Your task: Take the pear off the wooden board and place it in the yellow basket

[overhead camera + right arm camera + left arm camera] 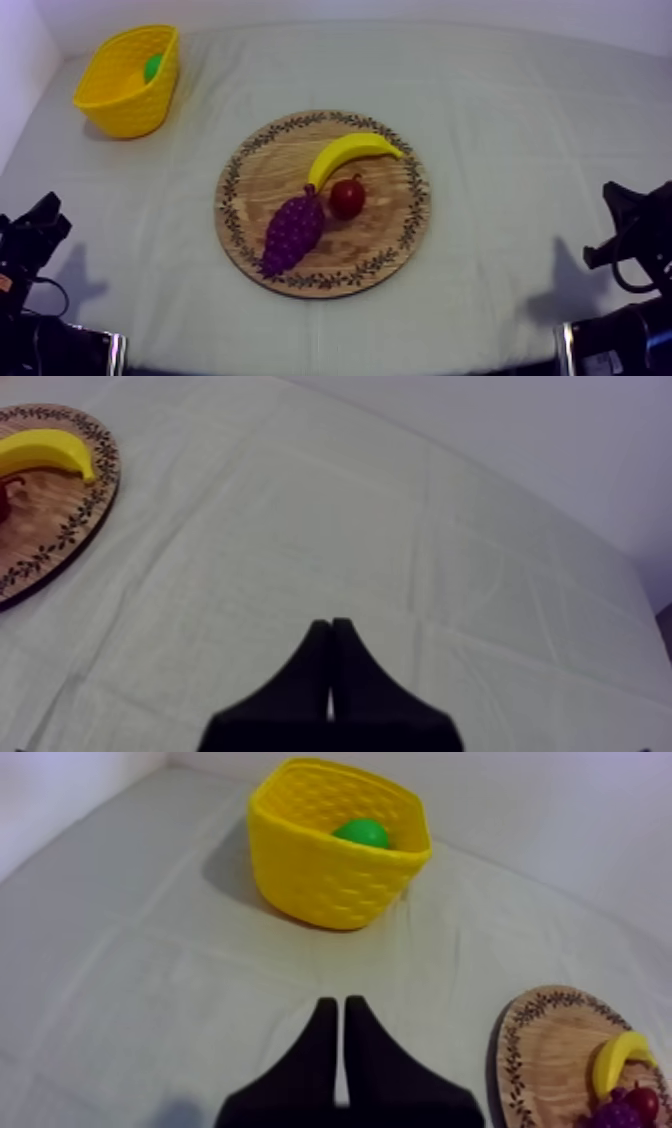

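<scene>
The green pear (152, 67) lies inside the yellow basket (118, 98) at the table's far left; the left wrist view has the pear (362, 832) down in the basket (330, 882) too. The round wooden board (262, 170) sits mid-table. My left gripper (38, 218) is raised at the left edge, shut on nothing, its fingers (325, 1042) a narrow wedge over bare cloth short of the basket. My right gripper (620, 205) rests low at the right edge, its fingers (320, 656) likewise together on nothing.
On the board lie a banana (350, 152), a purple bunch of grapes (293, 231) and a small red fruit (347, 196). The board's rim (510, 1052) lies near the left gripper, and beside the right one the board (60, 526) with the banana (45, 451).
</scene>
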{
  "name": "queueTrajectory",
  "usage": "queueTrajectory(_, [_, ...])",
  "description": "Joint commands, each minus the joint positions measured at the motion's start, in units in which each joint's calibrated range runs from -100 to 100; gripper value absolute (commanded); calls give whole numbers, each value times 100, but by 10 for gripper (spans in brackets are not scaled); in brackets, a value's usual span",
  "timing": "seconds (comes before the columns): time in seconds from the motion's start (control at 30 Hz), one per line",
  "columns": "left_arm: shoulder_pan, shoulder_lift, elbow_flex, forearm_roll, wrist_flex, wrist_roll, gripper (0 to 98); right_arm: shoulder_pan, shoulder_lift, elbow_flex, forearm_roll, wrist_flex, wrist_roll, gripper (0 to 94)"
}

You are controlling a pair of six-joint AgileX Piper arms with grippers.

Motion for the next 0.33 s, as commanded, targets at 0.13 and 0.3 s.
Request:
queueTrajectory(0.13, [-1, -3, 1, -4, -3, 73, 0, -2, 0, -2, 1, 2, 1, 4])
queueTrajectory(0.3, [-1, -3, 1, -4, -3, 83, 0, -4, 0, -2, 1, 2, 0, 4])
